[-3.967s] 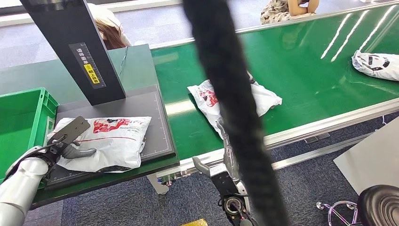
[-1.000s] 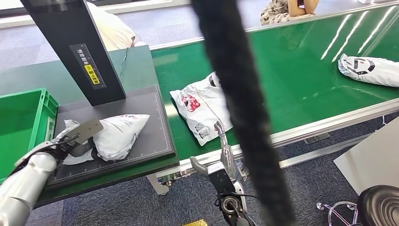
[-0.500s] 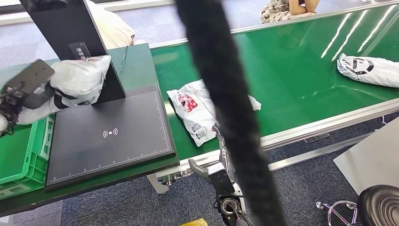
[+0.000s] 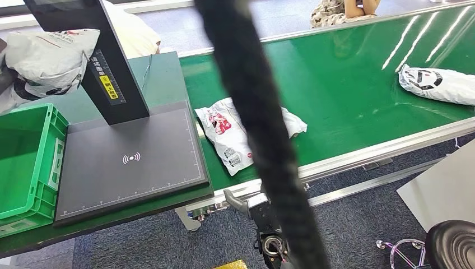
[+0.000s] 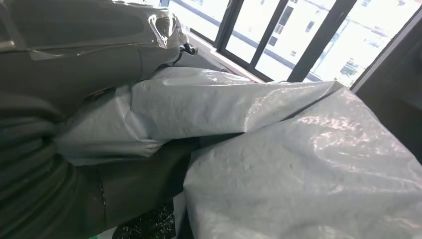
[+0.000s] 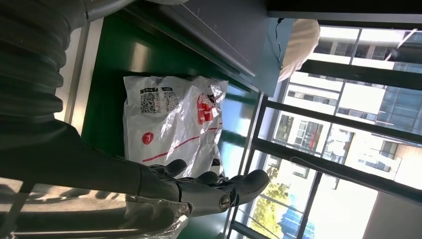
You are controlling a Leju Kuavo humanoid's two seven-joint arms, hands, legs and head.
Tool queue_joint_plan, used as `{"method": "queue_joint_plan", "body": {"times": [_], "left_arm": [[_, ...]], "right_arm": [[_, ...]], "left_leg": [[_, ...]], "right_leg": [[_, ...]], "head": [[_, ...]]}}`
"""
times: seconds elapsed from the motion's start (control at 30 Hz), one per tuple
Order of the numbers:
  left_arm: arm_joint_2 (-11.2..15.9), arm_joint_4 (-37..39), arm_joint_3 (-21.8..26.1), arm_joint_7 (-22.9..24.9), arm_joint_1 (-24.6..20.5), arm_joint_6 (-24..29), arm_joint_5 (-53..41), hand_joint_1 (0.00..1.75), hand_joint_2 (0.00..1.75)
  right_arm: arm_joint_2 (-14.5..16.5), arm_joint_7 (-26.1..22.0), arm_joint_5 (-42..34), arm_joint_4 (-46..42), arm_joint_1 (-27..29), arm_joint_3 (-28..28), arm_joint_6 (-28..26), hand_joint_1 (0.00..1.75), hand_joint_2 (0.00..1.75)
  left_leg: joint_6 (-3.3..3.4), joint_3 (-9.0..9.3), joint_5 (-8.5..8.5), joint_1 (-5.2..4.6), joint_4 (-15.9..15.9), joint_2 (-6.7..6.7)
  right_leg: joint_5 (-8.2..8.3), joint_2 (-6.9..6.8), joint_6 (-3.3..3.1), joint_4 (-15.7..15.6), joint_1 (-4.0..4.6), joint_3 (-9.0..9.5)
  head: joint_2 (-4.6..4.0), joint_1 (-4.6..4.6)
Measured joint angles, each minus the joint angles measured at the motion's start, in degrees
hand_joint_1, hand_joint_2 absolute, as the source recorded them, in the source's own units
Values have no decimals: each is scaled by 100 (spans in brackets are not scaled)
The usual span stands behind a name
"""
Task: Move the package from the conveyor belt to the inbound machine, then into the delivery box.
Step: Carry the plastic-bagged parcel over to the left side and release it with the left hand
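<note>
Open green plastic crate (image 4: 25, 162) at left, nothing in its visible cavity; the flat black scanner plate (image 4: 131, 159) beside it lies bare, with the tilted black post (image 4: 95, 56) rising from its far edge as the one upright obstacle. Green conveyor belt (image 4: 347, 78) mostly free: a crumpled white poly mailer with red print (image 4: 229, 134) near the plate, another white mailer (image 4: 437, 84) far right. A thick black braided cable (image 4: 252, 129) hangs across the middle of the head view.
</note>
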Motion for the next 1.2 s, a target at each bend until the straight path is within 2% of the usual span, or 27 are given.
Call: {"method": "queue_joint_plan", "body": {"times": [0.13,0.3,0.53,0.7,0.83,0.97,1.13,1.2], "left_arm": [[149,-4,72,-389,253,21,46,175,175],[527,-39,218,-839,712,-16,202,175,175],[1266,-151,509,-1219,1242,-53,540,175,175],[1903,-315,680,-1510,1818,-17,933,175,175],[2267,-434,819,-1615,2213,27,1064,175,175],[2452,-512,931,-1604,2456,90,1079,175,175],[2493,-527,995,-1592,2630,181,1067,175,175],[2493,-527,996,-1596,2684,192,1050,140,175]], "right_arm": [[6,0,65,-51,89,-21,37,0,175],[24,26,148,-222,277,-36,37,0,175],[41,70,179,-311,475,-36,8,0,175],[50,66,172,-313,559,-32,2,0,175],[61,66,181,-331,565,-22,1,0,175],[78,75,192,-367,562,-15,1,0,175],[81,87,190,-373,556,-4,1,0,175],[81,87,186,-373,555,3,-8,0,175]], "left_leg": [[0,0,-1,-1,0,7],[-2,1,-2,1,-2,23],[-3,-4,-2,5,-4,41],[-9,-3,-7,5,-4,66],[-10,-5,-7,5,-4,64],[-10,-7,-7,5,-4,61],[-10,-7,-7,4,-3,61],[-10,-7,-7,4,-3,61]], "right_leg": [[0,7,0,0,-1,0],[-1,23,-1,3,3,-8],[-3,38,-4,7,6,-16],[-3,63,-5,9,6,-25],[-6,63,-9,8,6,-29],[-6,61,-9,7,6,-29],[-5,61,-9,7,6,-28],[-5,61,-9,7,6,-29]], "head": [[0,0],[0,0],[0,0],[0,0],[0,-2],[0,-1],[0,-2],[0,-2]]}}
